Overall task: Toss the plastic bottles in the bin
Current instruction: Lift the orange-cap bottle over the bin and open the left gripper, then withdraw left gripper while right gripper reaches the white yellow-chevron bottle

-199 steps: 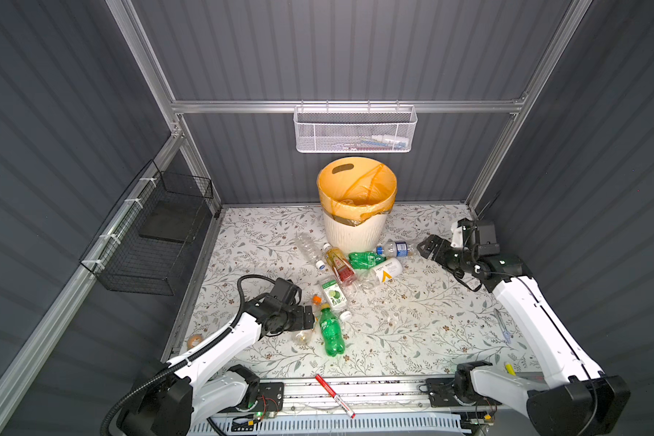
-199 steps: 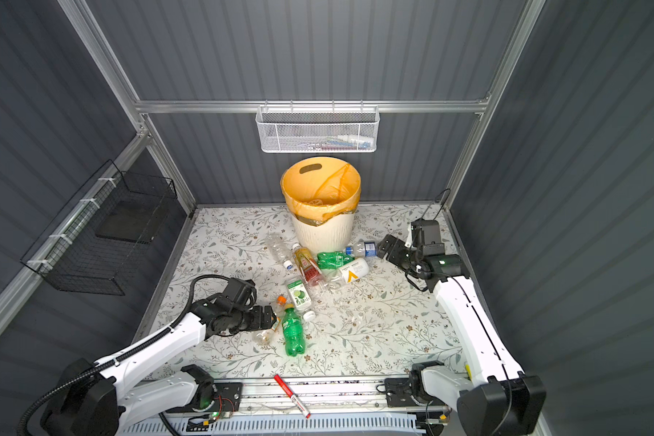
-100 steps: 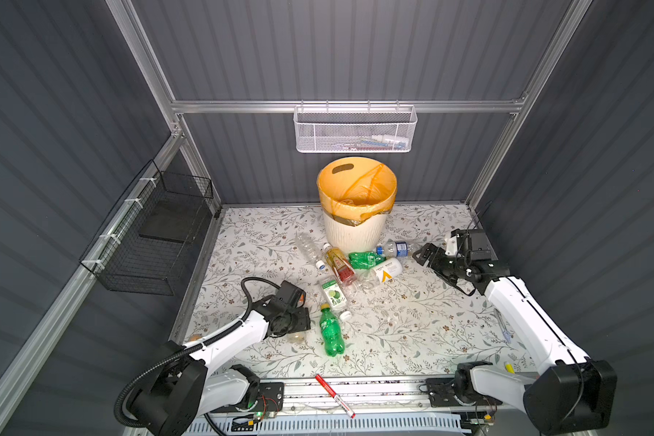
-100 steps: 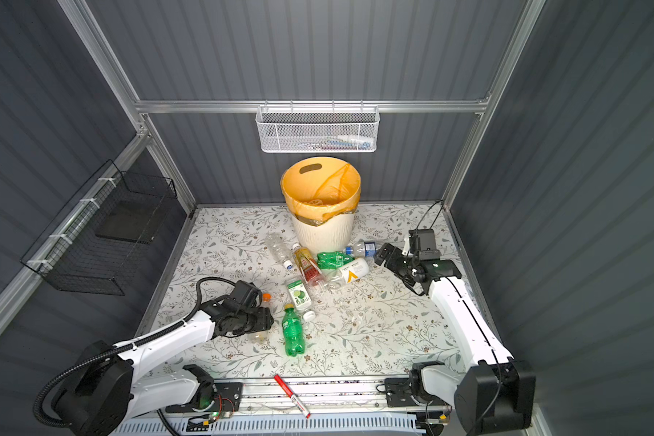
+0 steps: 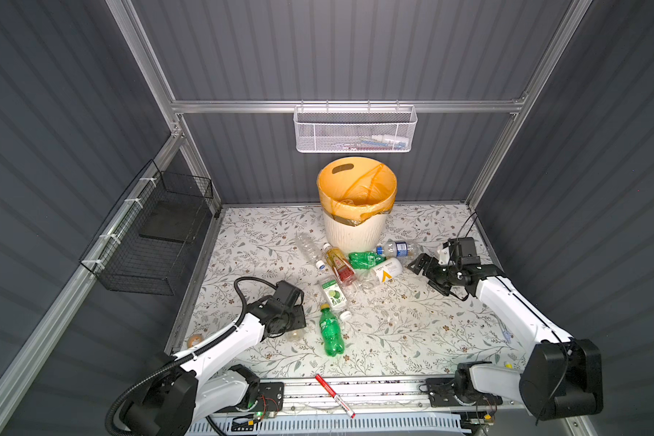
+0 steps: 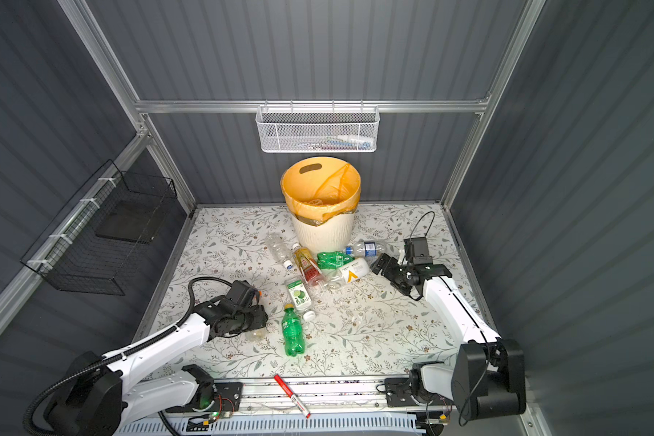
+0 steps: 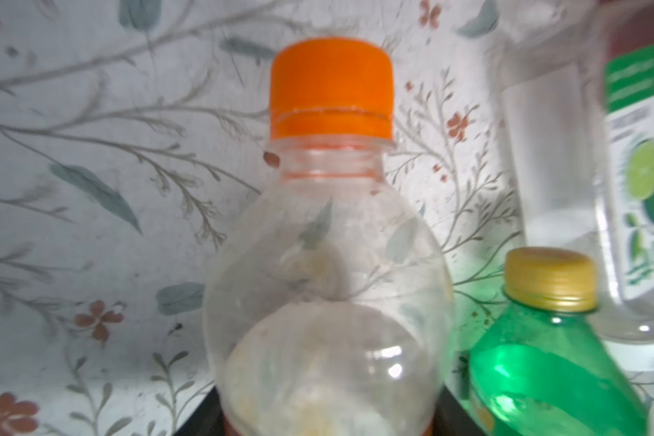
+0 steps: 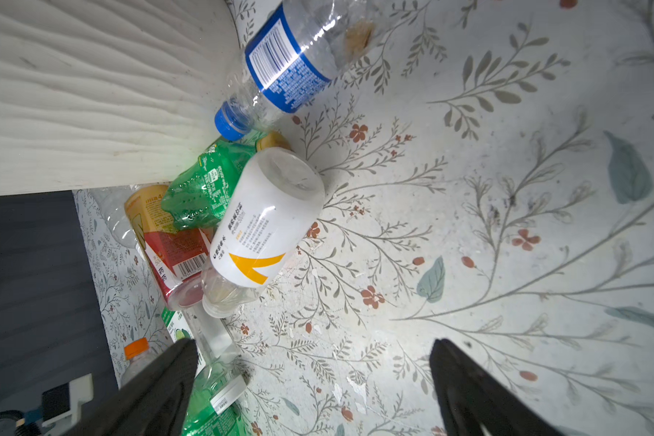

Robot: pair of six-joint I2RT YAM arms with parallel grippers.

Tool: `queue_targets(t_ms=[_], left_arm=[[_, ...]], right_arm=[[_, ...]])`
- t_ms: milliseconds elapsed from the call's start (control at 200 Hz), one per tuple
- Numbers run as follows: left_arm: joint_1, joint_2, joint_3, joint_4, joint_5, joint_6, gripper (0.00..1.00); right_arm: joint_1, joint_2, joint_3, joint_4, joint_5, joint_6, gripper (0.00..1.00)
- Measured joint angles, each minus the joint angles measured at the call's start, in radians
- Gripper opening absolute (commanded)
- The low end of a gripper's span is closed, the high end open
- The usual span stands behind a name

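A clear bottle with an orange cap [image 7: 329, 234] lies on the floral table, and my left gripper [image 5: 291, 326] is shut on its body; black jaws press both its sides. Close beside it lie a green bottle [image 5: 331, 334] [image 7: 544, 358] and a lime-label bottle [image 5: 333, 294]. By the foot of the bin [image 5: 355, 230] [image 8: 91, 94] lie a blue-label bottle [image 8: 287, 64], a crumpled green one [image 8: 204, 188], a white-label one [image 8: 261, 226], a red-label one [image 8: 167, 245] and a clear one [image 5: 308, 247]. My right gripper [image 5: 429, 277] [image 8: 314, 347] is open, low, just right of the white-label bottle, with nothing in it.
A white mesh basket [image 5: 355, 130] hangs on the back wall above the bin. A black wire basket [image 5: 152, 241] hangs on the left wall. A red marker pen [image 5: 335, 396] lies on the front rail.
My left gripper has closed on the orange-capped bottle. The right arm has moved a little forward and lower beside the pile, still open.
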Motion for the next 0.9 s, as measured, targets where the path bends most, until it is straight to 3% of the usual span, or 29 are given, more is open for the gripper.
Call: queue_targets(t_ms=[70, 130, 165, 205, 220, 360, 455, 540, 685, 900], left_arm=[[0.012, 0.012, 0.179, -0.069, -0.027, 0.047, 0.57], [0.023, 0.066, 0.437, -0.111, -0.035, 0.108, 0.60], [0.027, 0.118, 0.609, -0.108, -0.026, 0.151, 0.70], [0.032, 0.194, 0.808, -0.103, -0.008, 0.204, 0.95], [0.033, 0.221, 0.886, -0.103, -0.001, 0.212, 0.99], [0.039, 0.562, 1.607, -0.106, 0.042, 0.347, 1.00], [0.067, 0.709, 1.884, -0.114, 0.070, 0.374, 1.00], [0.121, 0.742, 1.895, -0.116, 0.097, 0.367, 1.00], [0.183, 0.688, 1.641, -0.083, 0.100, 0.362, 1.00], [0.220, 0.534, 1.411, -0.082, 0.093, 0.381, 1.00]], right_arm=[[0.000, 0.000, -0.002, 0.005, -0.009, 0.002, 0.98], [0.000, 0.000, -0.002, 0.014, -0.016, 0.003, 0.98], [0.000, -0.001, -0.002, 0.018, -0.020, 0.004, 0.98], [0.000, -0.001, -0.002, 0.023, -0.023, 0.005, 0.98], [0.000, -0.001, -0.002, 0.026, -0.026, 0.006, 0.98], [0.000, -0.010, -0.011, 0.062, -0.047, 0.031, 0.98], [0.000, -0.045, -0.041, 0.085, -0.059, 0.051, 0.98], [0.000, -0.077, -0.065, 0.088, -0.062, 0.060, 0.98], [0.000, -0.089, -0.074, 0.080, -0.061, 0.056, 0.98], [0.060, -0.017, -0.031, 0.024, 0.011, 0.014, 0.97]])
